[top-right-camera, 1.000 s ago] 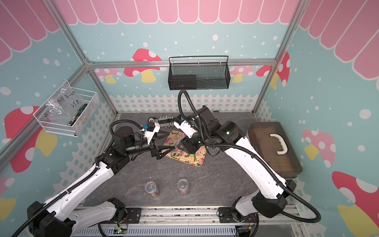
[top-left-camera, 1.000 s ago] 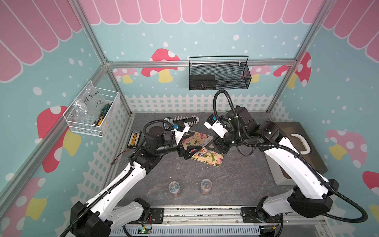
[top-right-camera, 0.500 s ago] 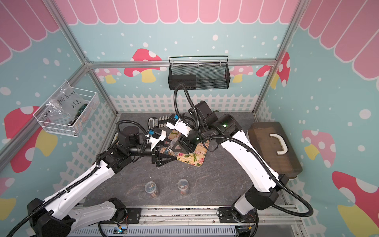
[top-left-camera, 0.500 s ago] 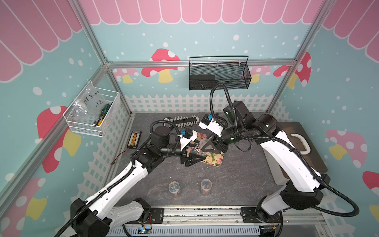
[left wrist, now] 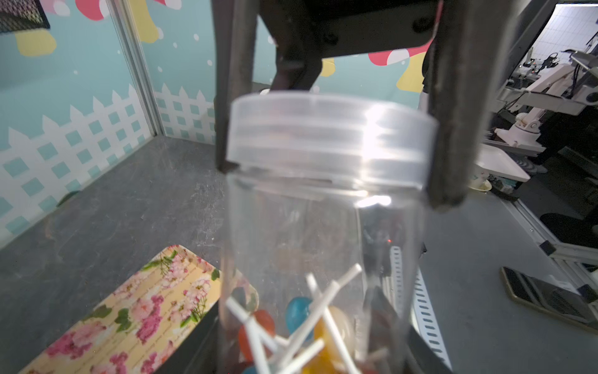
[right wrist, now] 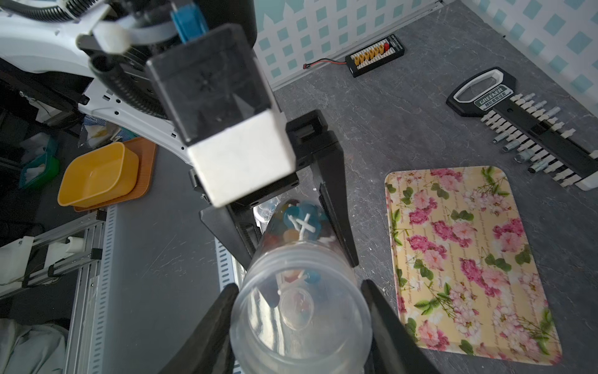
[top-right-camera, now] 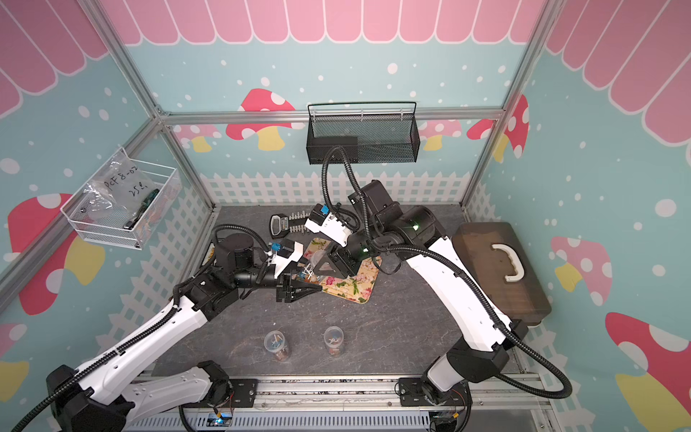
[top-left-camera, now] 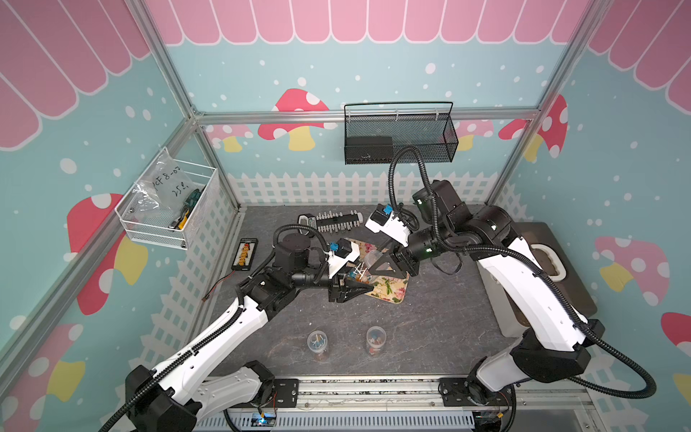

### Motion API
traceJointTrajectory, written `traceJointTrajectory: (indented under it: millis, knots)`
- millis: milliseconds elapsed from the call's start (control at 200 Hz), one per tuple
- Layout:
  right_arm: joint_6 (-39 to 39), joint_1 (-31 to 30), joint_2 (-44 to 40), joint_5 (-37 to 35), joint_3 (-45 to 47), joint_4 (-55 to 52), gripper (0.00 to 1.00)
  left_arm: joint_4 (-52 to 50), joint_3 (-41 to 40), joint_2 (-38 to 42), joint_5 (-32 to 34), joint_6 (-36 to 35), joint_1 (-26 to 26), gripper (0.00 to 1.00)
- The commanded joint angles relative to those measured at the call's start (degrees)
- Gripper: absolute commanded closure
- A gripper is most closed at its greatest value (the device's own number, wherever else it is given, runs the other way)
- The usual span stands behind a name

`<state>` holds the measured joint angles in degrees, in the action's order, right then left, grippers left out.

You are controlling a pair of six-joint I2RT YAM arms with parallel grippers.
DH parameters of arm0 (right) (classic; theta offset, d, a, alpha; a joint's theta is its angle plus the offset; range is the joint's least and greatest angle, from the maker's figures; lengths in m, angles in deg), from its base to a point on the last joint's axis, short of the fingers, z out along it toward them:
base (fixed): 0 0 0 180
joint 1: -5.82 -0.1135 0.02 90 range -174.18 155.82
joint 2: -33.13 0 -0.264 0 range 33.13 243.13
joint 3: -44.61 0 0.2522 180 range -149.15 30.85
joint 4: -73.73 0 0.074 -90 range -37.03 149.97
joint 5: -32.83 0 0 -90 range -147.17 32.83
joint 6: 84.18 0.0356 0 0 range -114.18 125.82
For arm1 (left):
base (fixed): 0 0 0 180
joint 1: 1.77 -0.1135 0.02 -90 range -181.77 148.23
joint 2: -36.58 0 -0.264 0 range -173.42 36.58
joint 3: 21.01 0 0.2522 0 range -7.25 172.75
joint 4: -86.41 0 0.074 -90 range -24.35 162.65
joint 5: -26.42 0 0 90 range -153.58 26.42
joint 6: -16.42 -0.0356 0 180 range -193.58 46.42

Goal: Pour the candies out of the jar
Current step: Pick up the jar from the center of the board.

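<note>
A clear plastic jar [left wrist: 320, 233] with a translucent screw lid [left wrist: 330, 139] hangs tilted above the floral tray [top-left-camera: 389, 295] between both arms. The candies [left wrist: 301, 323], small lollipops in blue, orange and red on white sticks, lie at its bottom end. My left gripper [left wrist: 310, 349] is closing on the jar's lower body [right wrist: 301, 233], one finger [right wrist: 336, 194] on each side. My right gripper [right wrist: 301, 311] is shut on the lid [right wrist: 299, 320], its fingers [left wrist: 453, 113] pressed against the lid's rim. In both top views the jar [top-left-camera: 368, 262] [top-right-camera: 318, 260] shows between the two grippers.
Two small clear jars [top-left-camera: 317, 342] [top-left-camera: 375, 336] stand near the table's front edge. A black socket set [top-left-camera: 332, 221] lies at the back, a charger board [top-left-camera: 245, 254] at the left, a brown case [top-left-camera: 542, 269] at the right. Wire baskets hang on the walls.
My left gripper has gone from open to closing around the jar's lower body. The right arm has shifted only a little with the jar, and the left gripper has come to it.
</note>
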<state>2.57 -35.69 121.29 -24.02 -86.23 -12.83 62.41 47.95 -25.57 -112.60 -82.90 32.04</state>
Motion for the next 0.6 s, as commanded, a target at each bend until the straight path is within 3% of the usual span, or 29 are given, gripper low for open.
traceJointTrajectory:
  millis: [0,175,400,485,595]
  knots:
    - [-2.3,0.8,-0.91,0.86,0.19,-0.88,0.67,4.41,-2.42,1.51,1.84,2.28,-0.12,0.47]
    - [-2.32,1.26,-0.72,1.69,0.17,-0.97,0.68,4.82,-2.96,1.32,1.29,3.3,0.03,0.58]
    - [-2.12,1.3,-0.79,1.69,0.58,-0.64,0.67,5.48,-3.73,1.41,3.11,3.59,1.42,0.61]
    - [-0.51,1.42,-1.25,0.17,1.5,0.97,0.51,8.06,-5.15,1.96,5.47,4.58,1.68,0.6]
    - [5.65,1.4,-4.14,-6.92,3.63,6.75,0.34,14.17,-8.34,2.97,8.72,6.55,1.79,0.6]
